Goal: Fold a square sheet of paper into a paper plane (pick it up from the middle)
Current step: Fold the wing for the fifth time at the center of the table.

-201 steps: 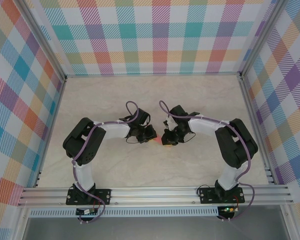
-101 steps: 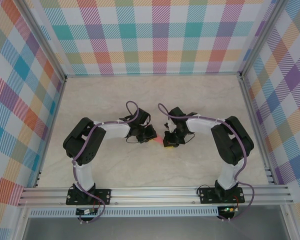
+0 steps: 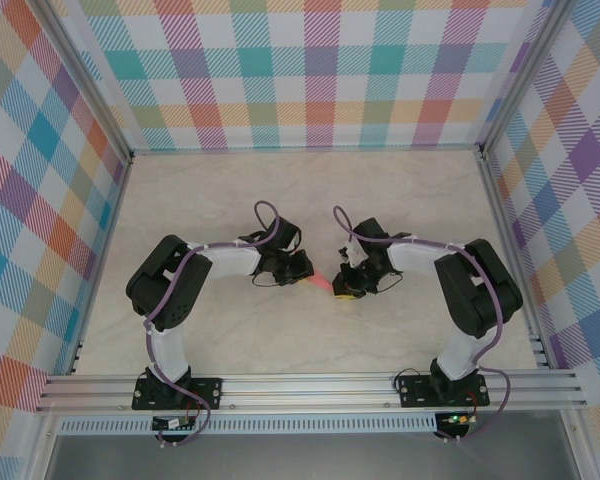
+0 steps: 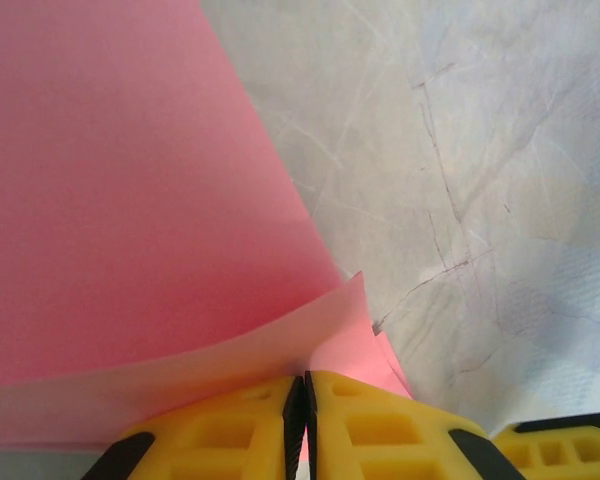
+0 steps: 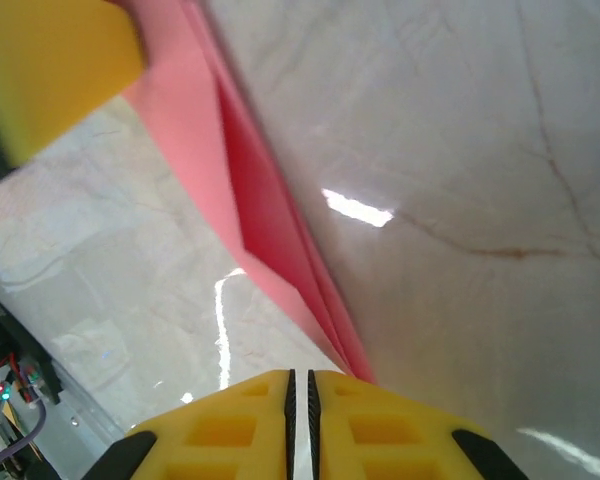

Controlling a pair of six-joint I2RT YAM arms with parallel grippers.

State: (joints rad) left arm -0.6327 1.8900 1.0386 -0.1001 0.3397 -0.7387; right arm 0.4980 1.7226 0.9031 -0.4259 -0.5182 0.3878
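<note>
Showing floppy paper [image 4: 130,180], best gripped along its stiffer fold: left gripper [image 4: 302,388] clamped on it, right gripper [image 5: 300,382] closed alongside.

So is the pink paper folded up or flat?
Folded. In the right wrist view the pink paper is a narrow strip of stacked layers; in the left, one layer curls over another.
</note>
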